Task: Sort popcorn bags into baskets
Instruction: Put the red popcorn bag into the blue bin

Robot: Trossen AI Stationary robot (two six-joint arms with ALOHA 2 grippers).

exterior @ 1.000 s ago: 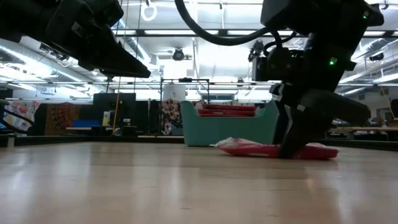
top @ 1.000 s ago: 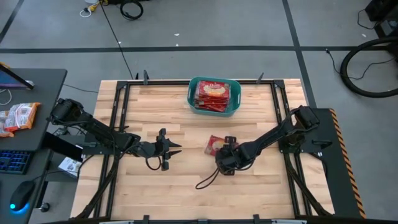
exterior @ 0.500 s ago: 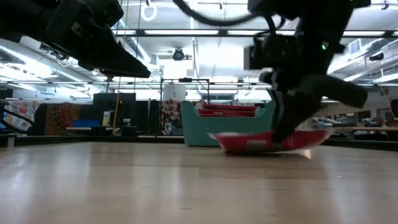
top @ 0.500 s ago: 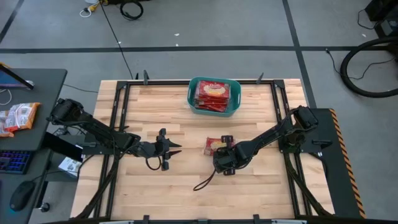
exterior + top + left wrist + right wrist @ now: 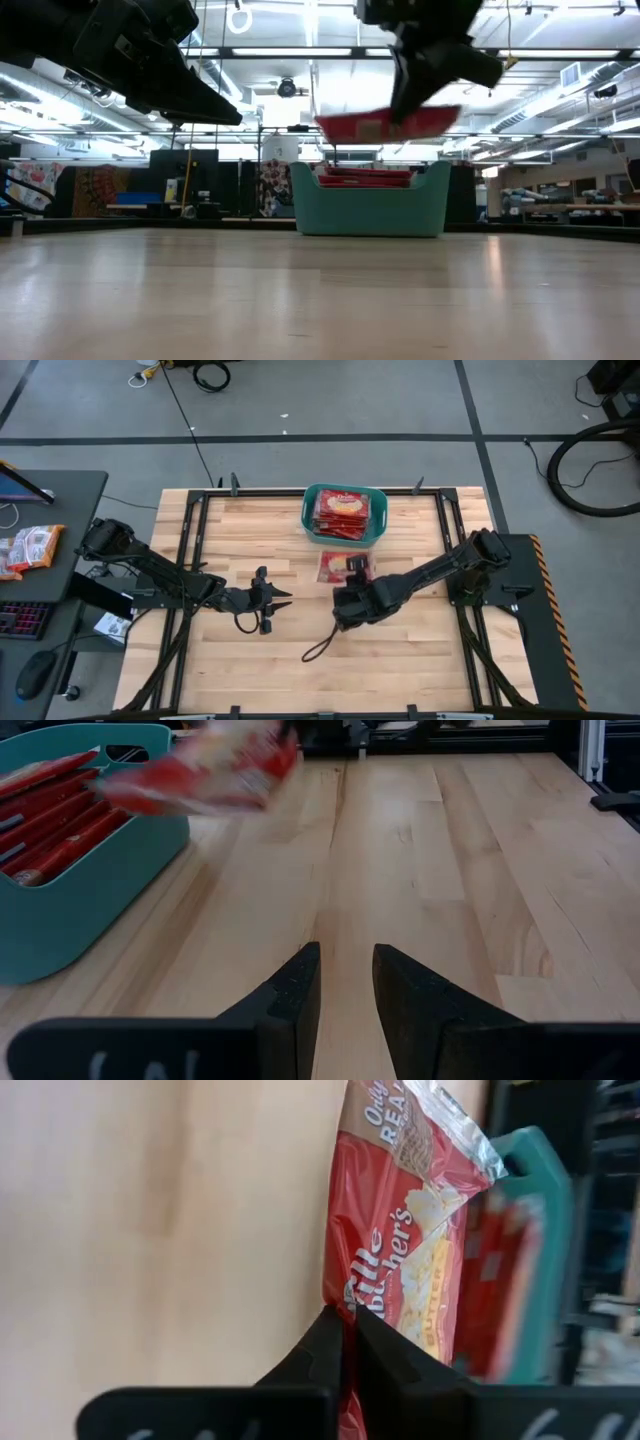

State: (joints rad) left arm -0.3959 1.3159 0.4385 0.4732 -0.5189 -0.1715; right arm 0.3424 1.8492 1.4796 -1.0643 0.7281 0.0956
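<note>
Pale wooden table (image 5: pixel 230 540), grey floor (image 5: pixel 320 400)

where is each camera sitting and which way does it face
High view: overhead, looking down; both dark arms, teal plastic tub of packets.
Low view: table height, facing the tub; right gripper lifts a red popcorn packet.
Left wrist view: along the wooden table; left gripper open.
Right wrist view: right gripper shut on the packet.
All share tub and packet.
</note>
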